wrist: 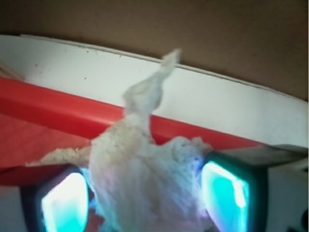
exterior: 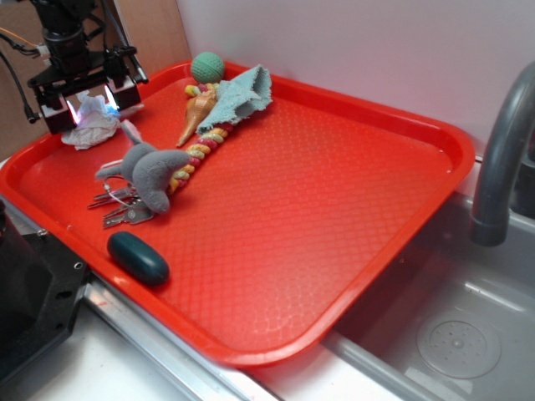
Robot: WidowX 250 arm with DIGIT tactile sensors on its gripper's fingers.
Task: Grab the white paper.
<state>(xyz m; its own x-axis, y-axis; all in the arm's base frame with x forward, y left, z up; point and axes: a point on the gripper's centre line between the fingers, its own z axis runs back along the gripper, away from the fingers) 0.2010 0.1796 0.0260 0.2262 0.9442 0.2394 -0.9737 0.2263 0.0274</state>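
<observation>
The white paper (exterior: 90, 127) is a wrinkly wad at the far left corner of the red tray (exterior: 334, 217). My gripper (exterior: 92, 107) stands over it with one finger on each side. In the wrist view the white paper (wrist: 145, 179) fills the gap between the two glowing pads (wrist: 65, 205), touching both, and a jagged point sticks up past the tray rim. Its lower part still rests on the tray. My gripper (wrist: 145, 198) is shut on the paper.
A grey plush toy (exterior: 150, 170) lies right of the paper, with keys (exterior: 124, 209) beside it. A light teal cloth (exterior: 242, 96), a braided rope (exterior: 201, 150), a green ball (exterior: 207, 67) and a dark teal oval (exterior: 138, 257) also lie on the tray. A sink with a faucet (exterior: 501, 150) is at the right.
</observation>
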